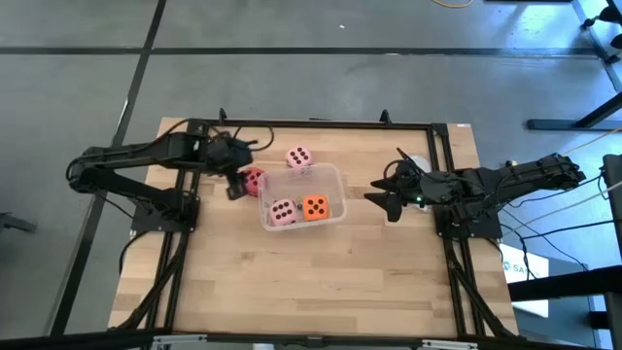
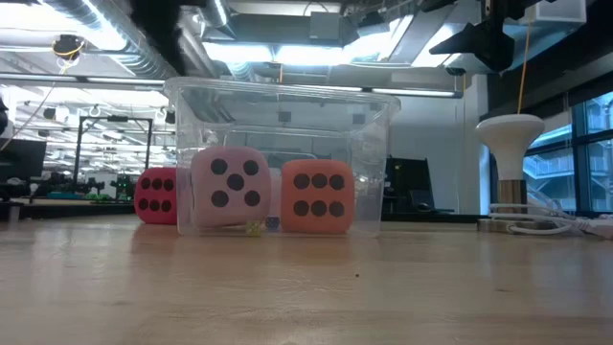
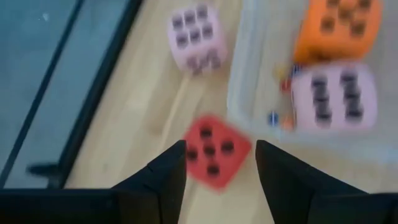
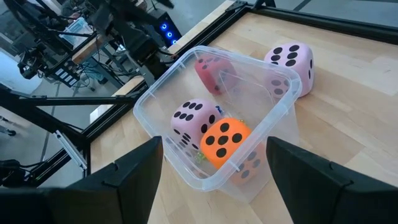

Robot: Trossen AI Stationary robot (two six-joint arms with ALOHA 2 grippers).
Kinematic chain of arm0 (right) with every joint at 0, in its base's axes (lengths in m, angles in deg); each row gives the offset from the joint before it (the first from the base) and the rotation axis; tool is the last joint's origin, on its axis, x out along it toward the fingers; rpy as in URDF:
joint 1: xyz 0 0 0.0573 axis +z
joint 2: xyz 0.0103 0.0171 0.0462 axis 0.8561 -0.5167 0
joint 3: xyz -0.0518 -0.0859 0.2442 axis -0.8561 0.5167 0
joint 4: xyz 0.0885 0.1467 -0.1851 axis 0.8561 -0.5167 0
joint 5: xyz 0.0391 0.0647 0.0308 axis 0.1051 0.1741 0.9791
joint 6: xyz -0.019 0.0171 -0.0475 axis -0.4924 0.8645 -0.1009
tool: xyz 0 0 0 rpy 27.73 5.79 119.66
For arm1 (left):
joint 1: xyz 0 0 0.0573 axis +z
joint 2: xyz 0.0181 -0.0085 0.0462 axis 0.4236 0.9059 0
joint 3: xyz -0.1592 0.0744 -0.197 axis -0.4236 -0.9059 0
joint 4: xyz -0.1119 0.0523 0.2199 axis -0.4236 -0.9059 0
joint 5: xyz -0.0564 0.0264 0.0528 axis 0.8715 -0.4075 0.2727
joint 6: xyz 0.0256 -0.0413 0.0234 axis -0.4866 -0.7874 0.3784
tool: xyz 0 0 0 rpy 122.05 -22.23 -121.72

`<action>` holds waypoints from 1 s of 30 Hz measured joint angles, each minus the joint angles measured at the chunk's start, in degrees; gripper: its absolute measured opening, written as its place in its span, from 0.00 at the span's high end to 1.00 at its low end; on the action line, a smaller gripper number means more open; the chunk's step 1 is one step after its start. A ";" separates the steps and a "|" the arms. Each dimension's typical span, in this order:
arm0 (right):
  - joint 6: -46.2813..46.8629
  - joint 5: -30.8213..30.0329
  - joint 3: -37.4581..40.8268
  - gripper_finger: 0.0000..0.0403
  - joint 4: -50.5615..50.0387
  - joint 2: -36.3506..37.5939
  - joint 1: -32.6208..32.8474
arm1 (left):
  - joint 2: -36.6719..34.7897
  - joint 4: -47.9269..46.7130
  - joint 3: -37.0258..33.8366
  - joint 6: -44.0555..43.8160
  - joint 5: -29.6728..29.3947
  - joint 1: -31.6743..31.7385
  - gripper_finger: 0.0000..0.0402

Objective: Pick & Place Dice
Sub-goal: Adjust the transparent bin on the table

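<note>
Jaws of the left gripper (image 3: 216, 163) hang part open high above the red die (image 3: 216, 151) on the counter (image 1: 321, 282) just left of the tub (image 1: 335, 177), so they must come down before closing on it, while the right gripper (image 4: 214, 163) waits parted.

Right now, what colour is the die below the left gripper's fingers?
Red die with dark pips, clearest in the left wrist view.

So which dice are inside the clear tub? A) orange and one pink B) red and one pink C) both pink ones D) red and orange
A: the orange die and a pink die sit inside the clear tub; the red die and other pink die lie outside.
</note>
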 joint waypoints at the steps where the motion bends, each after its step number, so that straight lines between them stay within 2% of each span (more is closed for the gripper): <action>1: 0.00 0.00 0.00 0.29 0.00 0.00 0.00 | -0.73 -1.93 -0.55 -0.44 0.03 -0.34 0.54; 4: 0.02 -0.02 0.00 0.29 -0.02 0.00 0.00 | -3.31 -4.18 -3.65 -1.86 0.16 -1.54 0.49; 7: 0.02 -0.02 0.00 0.29 -0.04 0.00 0.00 | -6.40 -2.27 -8.14 0.10 -0.08 -2.31 0.45; 12: -0.02 -0.04 0.00 0.29 -0.09 0.00 0.00 | -9.70 5.42 -16.61 2.54 -1.44 -2.42 0.40; 16: 0.25 -0.07 0.00 0.29 -0.07 0.00 0.00 | -10.17 13.07 -23.00 2.47 0.56 -2.42 0.39; 20: 1.55 -0.13 0.00 0.29 -0.07 0.00 0.00 | -10.11 19.02 -26.94 -0.77 1.14 -2.44 0.41; 24: 1.95 -0.23 0.00 0.29 -0.04 0.00 0.00 | -9.20 22.94 -27.87 -1.84 0.31 -2.42 0.46; 30: 3.06 -0.59 0.00 0.29 -0.01 0.00 -0.01 | -6.47 29.97 -27.82 1.08 5.90 -2.44 0.55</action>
